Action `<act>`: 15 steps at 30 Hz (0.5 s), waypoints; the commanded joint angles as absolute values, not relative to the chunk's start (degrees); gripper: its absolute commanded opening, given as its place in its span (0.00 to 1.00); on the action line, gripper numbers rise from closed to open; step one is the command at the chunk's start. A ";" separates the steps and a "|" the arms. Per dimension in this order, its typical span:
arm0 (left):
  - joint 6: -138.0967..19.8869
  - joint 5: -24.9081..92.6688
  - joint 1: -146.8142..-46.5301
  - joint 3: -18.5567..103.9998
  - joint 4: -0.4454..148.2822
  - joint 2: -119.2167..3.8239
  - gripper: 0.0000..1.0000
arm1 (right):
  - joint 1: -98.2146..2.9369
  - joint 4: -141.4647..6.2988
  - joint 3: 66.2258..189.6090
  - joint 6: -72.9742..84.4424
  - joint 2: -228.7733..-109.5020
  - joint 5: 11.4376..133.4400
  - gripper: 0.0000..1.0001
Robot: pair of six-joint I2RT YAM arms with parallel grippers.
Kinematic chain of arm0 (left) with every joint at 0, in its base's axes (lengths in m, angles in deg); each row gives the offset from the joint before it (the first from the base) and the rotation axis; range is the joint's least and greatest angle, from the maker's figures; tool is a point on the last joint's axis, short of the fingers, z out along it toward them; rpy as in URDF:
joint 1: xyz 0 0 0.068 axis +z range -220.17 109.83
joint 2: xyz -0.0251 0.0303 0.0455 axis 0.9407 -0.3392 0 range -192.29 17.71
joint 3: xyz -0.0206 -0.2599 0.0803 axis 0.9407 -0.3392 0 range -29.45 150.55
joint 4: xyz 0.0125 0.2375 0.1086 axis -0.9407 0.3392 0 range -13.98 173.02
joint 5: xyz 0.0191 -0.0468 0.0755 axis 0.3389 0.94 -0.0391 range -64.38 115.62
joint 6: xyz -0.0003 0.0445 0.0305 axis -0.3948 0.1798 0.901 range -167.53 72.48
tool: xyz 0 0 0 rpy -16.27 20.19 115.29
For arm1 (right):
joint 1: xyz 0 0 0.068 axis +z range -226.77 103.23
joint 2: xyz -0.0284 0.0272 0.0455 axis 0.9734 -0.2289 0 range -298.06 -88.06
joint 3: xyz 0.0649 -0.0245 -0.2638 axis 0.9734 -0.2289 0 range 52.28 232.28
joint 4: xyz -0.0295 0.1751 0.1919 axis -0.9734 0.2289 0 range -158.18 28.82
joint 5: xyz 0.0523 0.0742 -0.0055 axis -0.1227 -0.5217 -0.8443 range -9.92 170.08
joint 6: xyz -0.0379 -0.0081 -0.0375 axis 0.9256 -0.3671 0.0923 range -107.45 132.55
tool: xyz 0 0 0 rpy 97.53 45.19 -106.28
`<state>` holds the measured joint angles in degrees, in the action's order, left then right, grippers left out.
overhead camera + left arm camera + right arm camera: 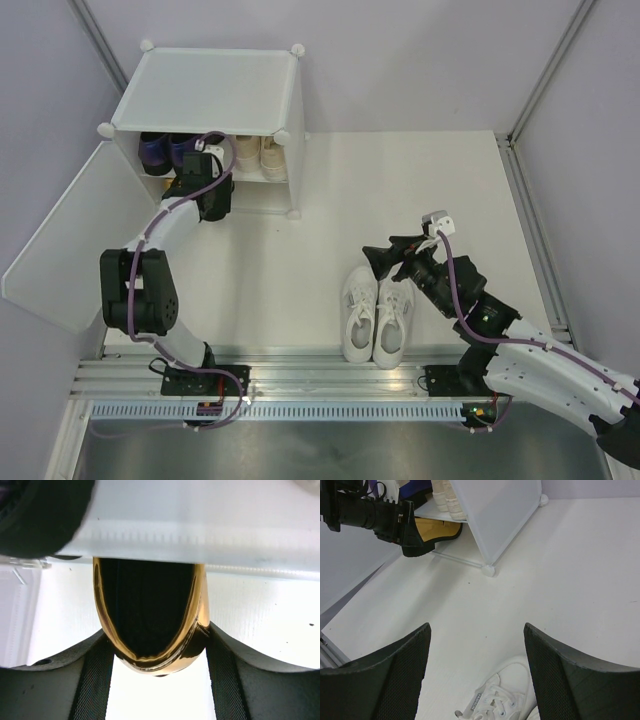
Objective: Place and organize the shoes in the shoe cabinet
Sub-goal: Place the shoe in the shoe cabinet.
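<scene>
The cabinet [205, 90] stands at the far left corner of the table [310, 210], its door [70, 240] swung wide open to the left of it.

Inside the cabinet, the upper shelf carries the purple loafers [158, 152] on the left and the beige sneakers [262, 155] on the right.

The left arm reaches into the cabinet's lower compartment. The left gripper [157, 632] is closed partway on the back of a gold heel [436, 530], one finger pressed against each side of the shoe. That shoe lies under the shelf edge, with its back end at the cabinet's open front.

The white sneakers [378, 315] sit side by side on the table, well apart from the cabinet, toward the near right.

The right gripper [476, 635] hangs well above the white sneakers, on their far side. Its jaws are spread wide and hold nothing.
</scene>
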<state>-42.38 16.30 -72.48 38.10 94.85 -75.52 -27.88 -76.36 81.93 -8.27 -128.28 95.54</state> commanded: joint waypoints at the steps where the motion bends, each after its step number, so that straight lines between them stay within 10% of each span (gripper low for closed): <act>1: -38.47 14.90 -70.88 42.09 90.88 -77.55 0.10 | -27.99 -77.67 81.99 -8.46 -128.57 96.34 0.79; 15: -36.98 19.38 -67.36 37.09 76.29 -78.53 0.15 | -27.90 -77.93 82.25 -8.37 -131.21 96.43 0.79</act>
